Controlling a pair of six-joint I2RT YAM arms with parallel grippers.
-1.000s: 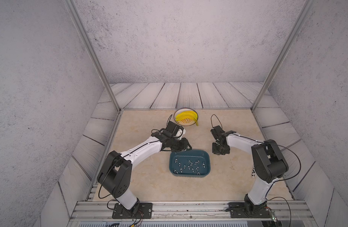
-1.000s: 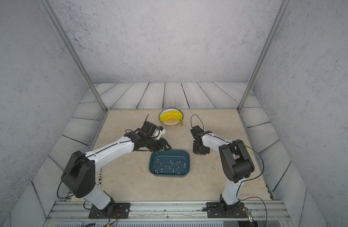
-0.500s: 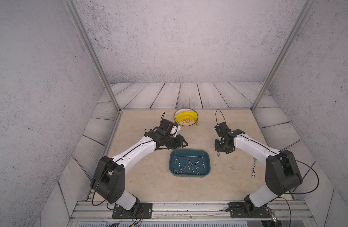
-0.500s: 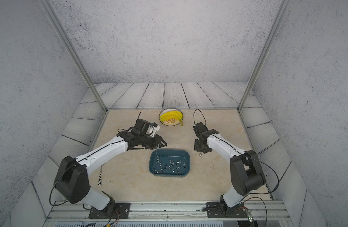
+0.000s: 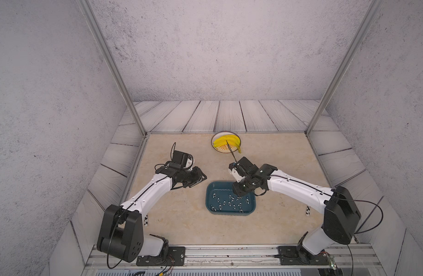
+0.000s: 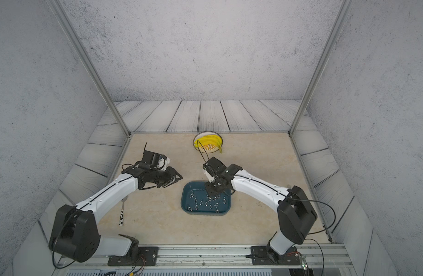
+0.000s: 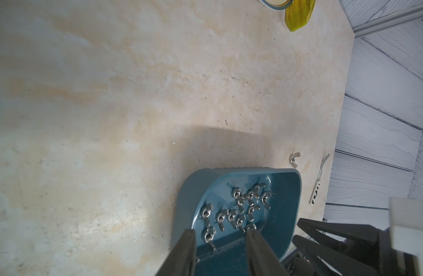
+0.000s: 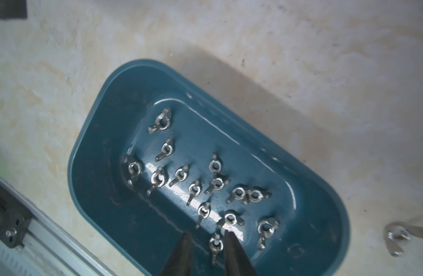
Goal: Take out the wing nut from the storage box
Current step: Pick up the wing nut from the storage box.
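The teal storage box [image 5: 229, 213] [image 6: 203, 213] lies at the table's middle front and holds several silver wing nuts [image 8: 214, 165] [image 7: 236, 192]. My right gripper [image 5: 239, 194] [image 8: 208, 234] hangs over the box's far right part. It is open, and its fingertips are still well above the wing nuts [image 8: 215, 243] that lie on the box floor. My left gripper [image 5: 202, 178] [image 7: 220, 231] hovers just outside the box's far left corner, open and empty. One wing nut [image 8: 396, 236] [image 7: 294, 159] lies on the table right of the box.
A round plate [image 5: 220, 150] with bananas sits at the back centre. A fork [image 6: 122, 212] with a spotted handle lies front left under my left arm. Another spotted-handled utensil [image 5: 308, 210] lies front right under my right arm. Metal posts and walls ring the table.
My right gripper has swung left from beside the box to over its inside, and its jaws have opened wider. My left gripper has drawn back a little to the left.
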